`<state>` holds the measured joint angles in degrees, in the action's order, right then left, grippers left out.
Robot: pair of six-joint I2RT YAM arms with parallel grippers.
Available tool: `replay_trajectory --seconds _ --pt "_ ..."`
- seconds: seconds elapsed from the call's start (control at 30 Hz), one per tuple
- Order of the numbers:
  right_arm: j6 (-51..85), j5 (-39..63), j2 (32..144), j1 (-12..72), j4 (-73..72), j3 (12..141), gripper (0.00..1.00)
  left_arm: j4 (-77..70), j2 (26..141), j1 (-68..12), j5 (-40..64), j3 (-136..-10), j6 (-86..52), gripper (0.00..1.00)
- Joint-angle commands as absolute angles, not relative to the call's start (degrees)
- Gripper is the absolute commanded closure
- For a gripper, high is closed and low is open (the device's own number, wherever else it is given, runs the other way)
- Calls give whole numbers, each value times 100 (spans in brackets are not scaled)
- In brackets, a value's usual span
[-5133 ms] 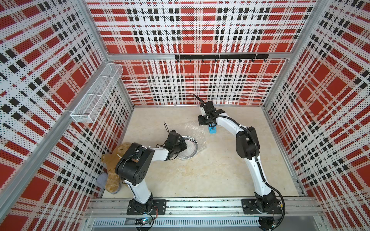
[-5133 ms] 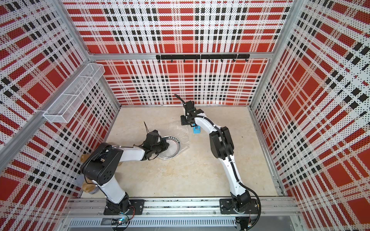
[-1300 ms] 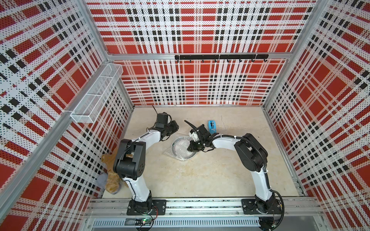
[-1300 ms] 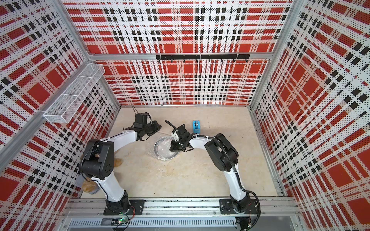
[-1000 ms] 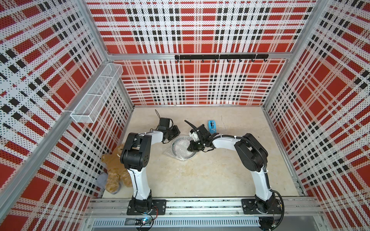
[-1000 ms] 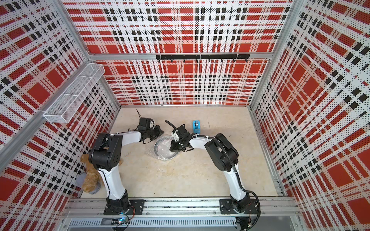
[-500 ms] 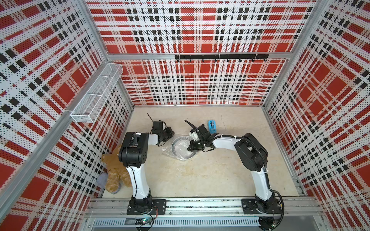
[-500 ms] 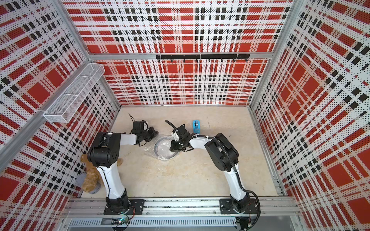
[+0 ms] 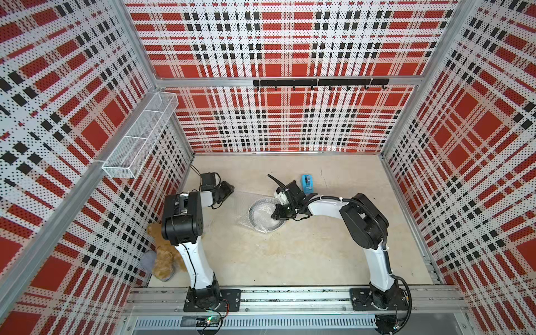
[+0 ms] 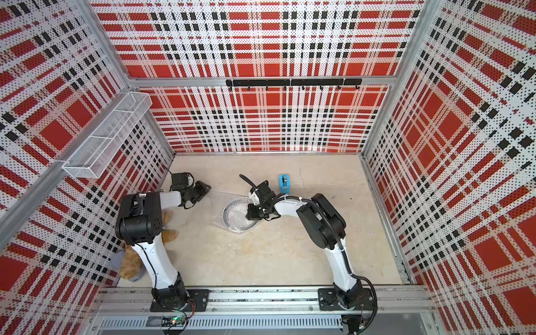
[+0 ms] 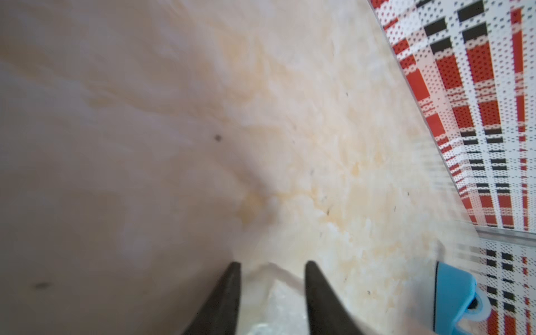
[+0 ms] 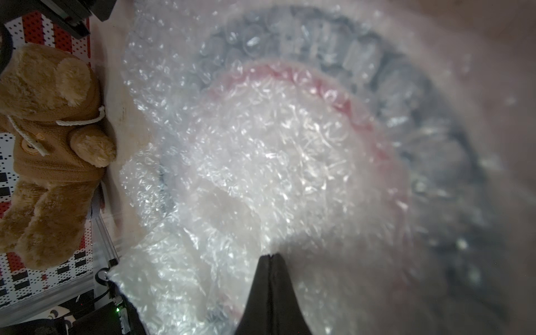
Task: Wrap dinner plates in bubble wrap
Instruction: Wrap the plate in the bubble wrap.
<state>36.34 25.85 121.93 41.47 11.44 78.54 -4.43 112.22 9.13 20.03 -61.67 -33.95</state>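
A dinner plate (image 9: pixel 261 219) (image 10: pixel 236 217) with a dark rim lies mid-table under the bubble wrap (image 9: pixel 240 200) (image 10: pixel 219 200). In the right wrist view, its red and dark rim bands (image 12: pixel 435 130) show through the crinkled bubble wrap (image 12: pixel 261 145). My right gripper (image 9: pixel 274 216) (image 10: pixel 250 216) (image 12: pixel 270 256) is shut, its tip down on the wrap over the plate's right half. My left gripper (image 9: pixel 230 188) (image 10: pixel 207 187) (image 11: pixel 272 265) is at the sheet's far left corner. Its jaws stand apart, with a corner of the bubble wrap (image 11: pixel 278 298) lying loose between them.
A blue tape dispenser (image 9: pixel 307 183) (image 10: pixel 284 183) (image 11: pixel 452 295) stands behind the right gripper. A brown teddy bear (image 9: pixel 164 255) (image 10: pixel 130 264) (image 12: pixel 49 145) lies against the left wall by the left arm's base. A wire basket (image 9: pixel 139 139) hangs on the left wall.
My left gripper has drawn back to the left, away from the plate, and its jaws have opened. The right gripper has stayed shut on the wrapped plate.
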Motion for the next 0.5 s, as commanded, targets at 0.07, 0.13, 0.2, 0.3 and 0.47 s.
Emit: replay_trajectory --seconds 0.07,0.13,0.2,0.3,0.47 --pt "3663 2156 12358 4169 1900 7605 100 136 10752 1005 1807 -6015 -2923 37" --pt "3651 2159 12359 4171 1909 7611 100 163 10805 1007 1944 -5987 -2906 37" --pt "3639 2163 12375 4167 1916 7613 100 161 10961 965 2151 -6035 -2884 37" --pt "3637 2175 12377 4170 1920 7620 100 315 11206 805 2247 -6238 -2773 36" --pt "3654 2164 12360 4166 1897 7603 100 693 11528 590 2048 -6597 -2691 41"
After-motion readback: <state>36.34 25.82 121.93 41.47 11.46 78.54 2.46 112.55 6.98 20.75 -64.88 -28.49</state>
